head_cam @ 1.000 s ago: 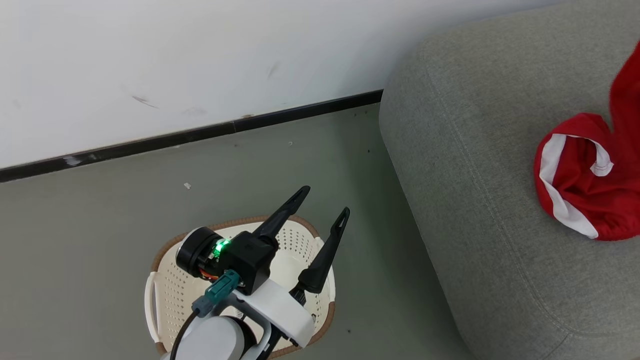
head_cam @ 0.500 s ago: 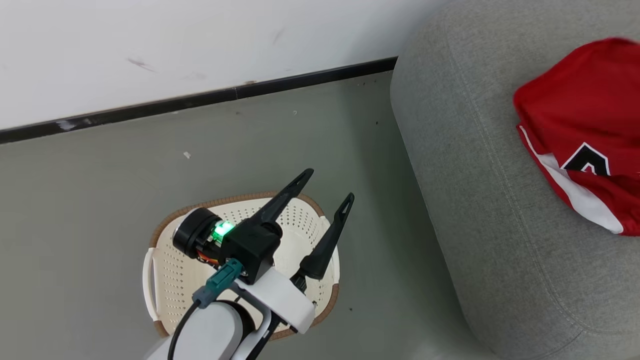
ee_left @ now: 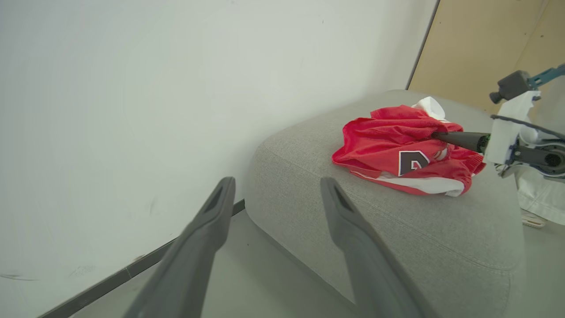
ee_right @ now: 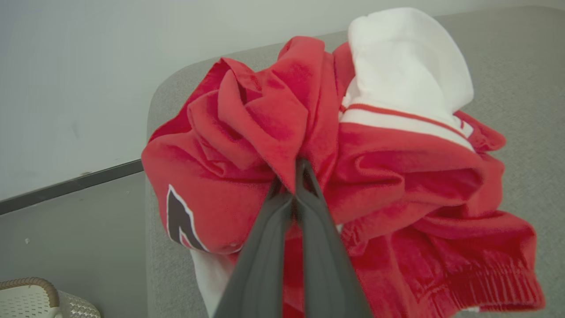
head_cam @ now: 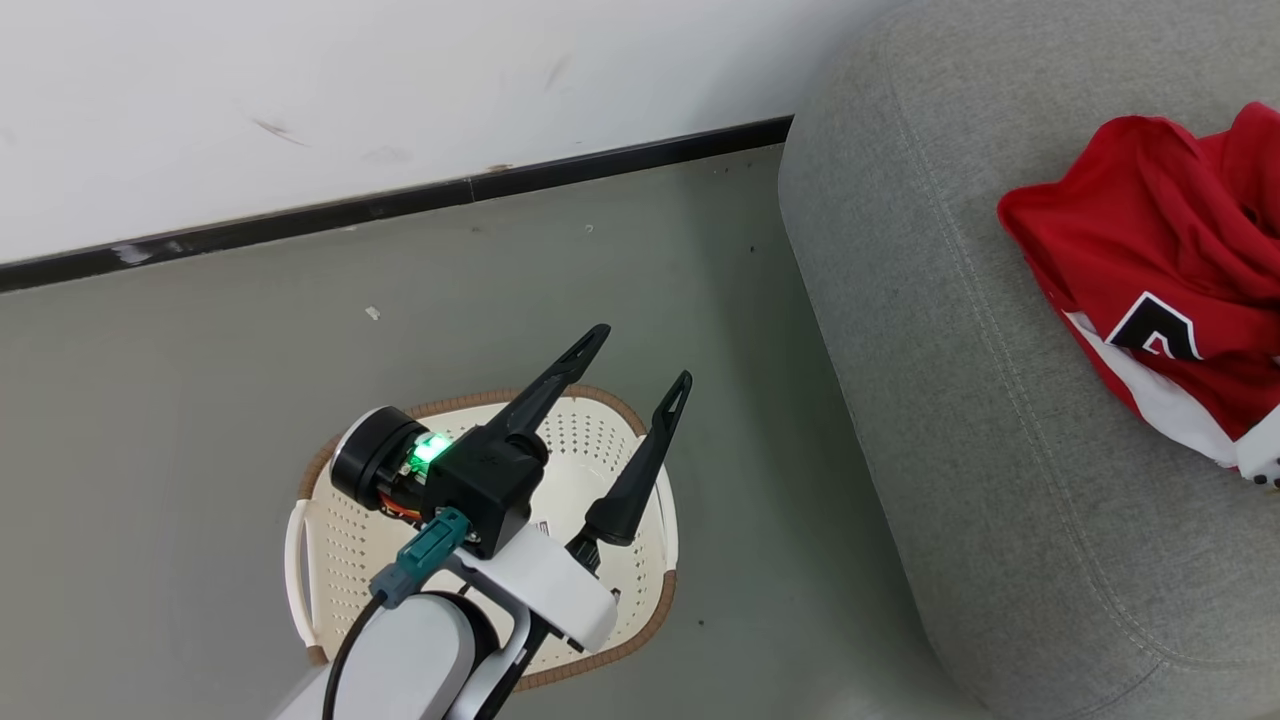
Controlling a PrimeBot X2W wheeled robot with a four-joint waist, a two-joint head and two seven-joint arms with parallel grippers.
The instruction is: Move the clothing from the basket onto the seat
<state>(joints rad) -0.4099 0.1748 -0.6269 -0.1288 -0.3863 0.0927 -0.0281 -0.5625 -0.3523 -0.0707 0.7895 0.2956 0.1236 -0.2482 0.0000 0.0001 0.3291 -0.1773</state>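
The red jersey [head_cam: 1150, 250], bunched with its black-and-white numeral showing, lies on the grey sofa [head_cam: 950, 450] near its rounded end. A fold at the top of the bundle is pinched between the closed fingers of the right gripper [ee_right: 295, 176], with fabric caught between the tips. The left gripper [head_cam: 642, 355] is held above the laundry basket [head_cam: 345, 575], which stands on the floor [head_cam: 200, 400]. Its fingers are spread wide and nothing is held. No garment is seen in the part of the basket interior not covered by the arm.

The step in hand is judged to be the set-down on the seat. For the next move, the right jaws are to be opened and the gripper drawn clear of the folds, so that the cloth is not dragged off the cushion.
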